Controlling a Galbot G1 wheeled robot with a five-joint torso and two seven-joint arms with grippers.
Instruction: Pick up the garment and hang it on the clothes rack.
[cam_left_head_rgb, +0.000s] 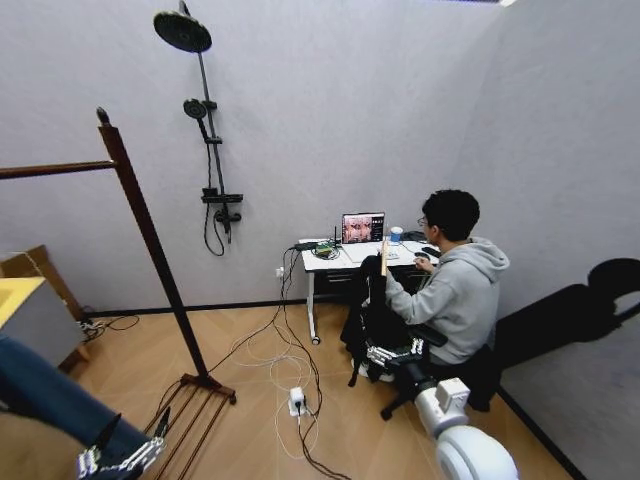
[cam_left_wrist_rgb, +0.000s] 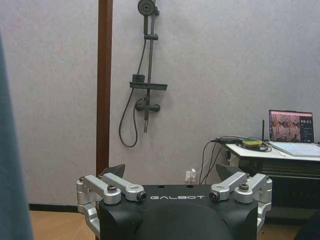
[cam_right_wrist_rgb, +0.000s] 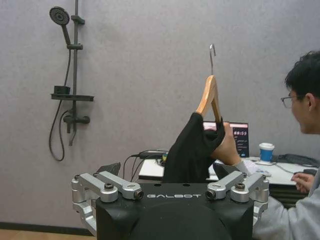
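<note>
Your one garment (cam_right_wrist_rgb: 189, 150) is black and hangs on a light wooden hanger (cam_right_wrist_rgb: 209, 96) with a metal hook. A seated person's hand (cam_right_wrist_rgb: 227, 147) holds it up, just in front of your right gripper (cam_right_wrist_rgb: 172, 187), whose jaws are wide with nothing in them. Your left gripper (cam_left_wrist_rgb: 175, 187) sits low by the clothes rack (cam_left_head_rgb: 150, 235), jaws wide too. Both grippers say "GALBOT". You can see one rack and one laptop (cam_left_head_rgb: 363, 228) on the counter (cam_left_head_rgb: 330, 260).

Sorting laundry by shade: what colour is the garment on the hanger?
Black; the garment shows best in the right wrist view.
</note>
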